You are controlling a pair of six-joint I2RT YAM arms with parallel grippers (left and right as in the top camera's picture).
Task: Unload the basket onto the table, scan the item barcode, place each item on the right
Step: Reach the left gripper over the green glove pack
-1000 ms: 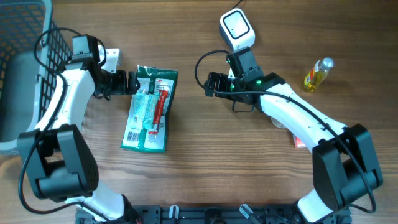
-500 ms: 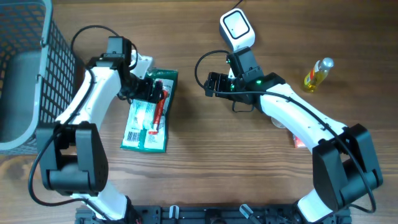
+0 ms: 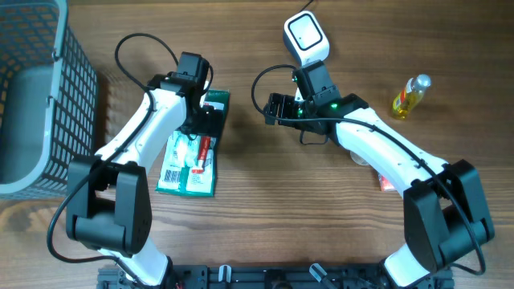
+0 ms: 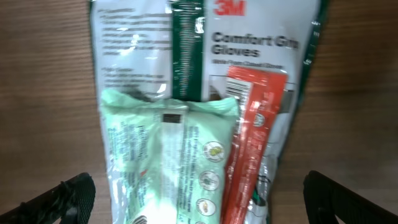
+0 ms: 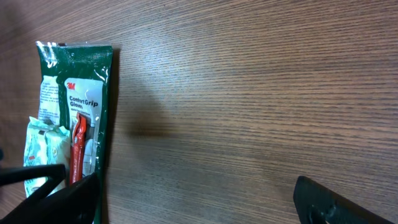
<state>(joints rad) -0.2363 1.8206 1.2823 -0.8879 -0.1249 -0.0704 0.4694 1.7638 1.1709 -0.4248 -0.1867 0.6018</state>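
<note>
The item is a flat green and white glove packet (image 3: 191, 152) with a red strip, lying on the wooden table; a barcode label (image 3: 170, 172) shows at its lower left corner. My left gripper (image 3: 201, 127) hovers over the packet's upper half, open. In the left wrist view the packet (image 4: 186, 93) fills the middle, and the left gripper (image 4: 199, 205) has one dark fingertip (image 4: 65, 198) on each side of it. A white scanner (image 3: 306, 36) stands at the back. Just below it, my right gripper (image 3: 270, 108) is open and points left, with only bare wood between its fingers (image 5: 199, 202).
A grey wire basket (image 3: 36, 88) takes up the far left. A small yellow bottle (image 3: 409, 95) lies at the right. A red and white item (image 3: 385, 183) peeks out under the right arm. In the right wrist view the packet (image 5: 74, 106) lies at the left.
My left arm has swung right, from beside the packet's top left corner to over its upper half. The right arm and the packet have not moved.
</note>
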